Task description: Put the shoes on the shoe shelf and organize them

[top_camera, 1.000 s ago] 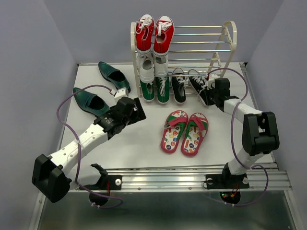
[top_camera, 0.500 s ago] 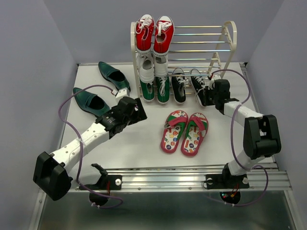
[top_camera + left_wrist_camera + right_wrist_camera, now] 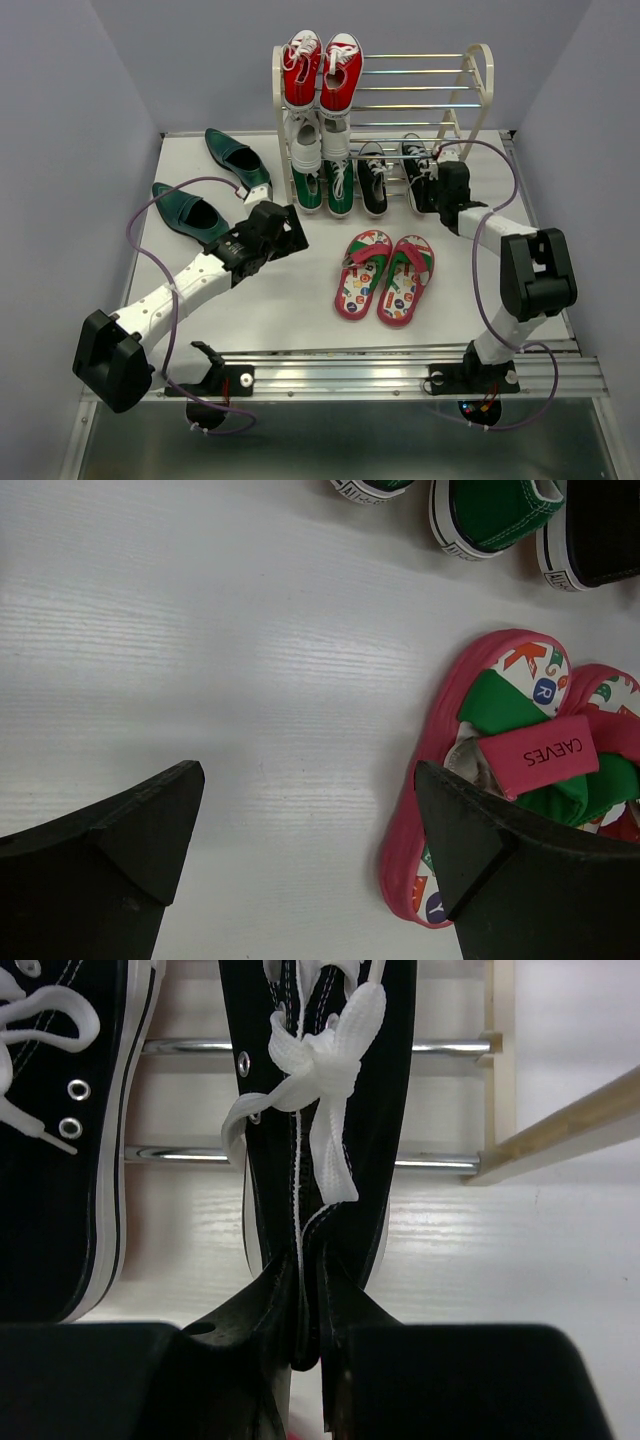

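Shoe shelf (image 3: 415,56) stands at upper centre of the top view, one black sneaker (image 3: 372,178) on its bottom rods. Right gripper (image 3: 308,1290) is clenched on the heel of the second black sneaker (image 3: 340,1080), toe over those rods just right of its mate. Left gripper (image 3: 310,800) hangs w/ jaws spread wide over the table (image 3: 300,300), left of the flip-flops (image 3: 385,277) at centre; loafers (image 3: 238,160) lie upper left.

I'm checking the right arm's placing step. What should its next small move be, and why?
Probably open the right hand and draw it straight back. It pinches the heel of a black sneaker that already lies across the bottom rods of the shelf, beside its mate, so nothing seems left but to let go.
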`<action>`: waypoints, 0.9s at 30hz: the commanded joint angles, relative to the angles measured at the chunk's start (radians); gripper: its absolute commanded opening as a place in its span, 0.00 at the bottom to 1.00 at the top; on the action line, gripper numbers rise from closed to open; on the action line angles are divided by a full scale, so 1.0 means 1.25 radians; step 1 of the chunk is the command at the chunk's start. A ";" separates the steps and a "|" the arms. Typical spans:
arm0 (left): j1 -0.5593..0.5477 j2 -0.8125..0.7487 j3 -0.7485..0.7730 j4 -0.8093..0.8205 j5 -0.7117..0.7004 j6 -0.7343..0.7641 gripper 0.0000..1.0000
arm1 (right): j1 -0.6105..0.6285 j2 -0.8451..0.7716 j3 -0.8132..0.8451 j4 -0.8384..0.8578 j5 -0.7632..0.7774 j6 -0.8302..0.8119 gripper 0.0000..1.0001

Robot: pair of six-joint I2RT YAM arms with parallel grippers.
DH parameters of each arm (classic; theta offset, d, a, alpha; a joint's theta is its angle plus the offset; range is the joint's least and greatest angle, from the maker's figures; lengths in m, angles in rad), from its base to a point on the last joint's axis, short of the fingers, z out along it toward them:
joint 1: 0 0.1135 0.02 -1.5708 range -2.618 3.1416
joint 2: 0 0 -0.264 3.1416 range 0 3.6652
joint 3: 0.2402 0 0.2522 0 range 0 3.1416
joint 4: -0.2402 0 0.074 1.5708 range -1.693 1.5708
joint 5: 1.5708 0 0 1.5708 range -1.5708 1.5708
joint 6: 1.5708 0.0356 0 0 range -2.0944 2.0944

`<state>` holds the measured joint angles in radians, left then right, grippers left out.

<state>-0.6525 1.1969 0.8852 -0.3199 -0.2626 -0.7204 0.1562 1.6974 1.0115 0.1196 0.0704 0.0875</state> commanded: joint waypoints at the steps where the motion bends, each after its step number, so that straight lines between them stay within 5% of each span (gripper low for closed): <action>1: 0.002 -0.004 0.024 0.020 -0.008 -0.002 0.99 | 0.009 0.003 0.084 0.129 0.035 0.005 0.01; 9: 0.002 0.002 0.028 0.017 -0.010 0.002 0.99 | 0.016 0.057 0.120 0.123 0.060 0.027 0.09; 16: 0.002 -0.011 0.020 0.021 -0.008 -0.002 0.99 | 0.016 0.012 0.101 0.074 0.059 0.058 0.65; 21: -0.001 -0.022 0.001 0.026 0.015 -0.011 0.99 | 0.023 -0.059 0.068 0.019 0.027 0.107 0.78; 23: -0.002 -0.038 -0.016 0.026 0.020 -0.015 0.99 | 0.024 -0.108 0.041 -0.005 0.015 0.136 1.00; 27: -0.009 -0.051 -0.039 0.028 0.053 -0.012 0.99 | 0.038 -0.229 -0.042 -0.061 0.007 0.184 1.00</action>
<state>-0.6537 1.1755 0.8627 -0.3035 -0.2302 -0.7322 0.1818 1.5345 1.0313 0.1036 0.0963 0.2466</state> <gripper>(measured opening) 0.986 0.995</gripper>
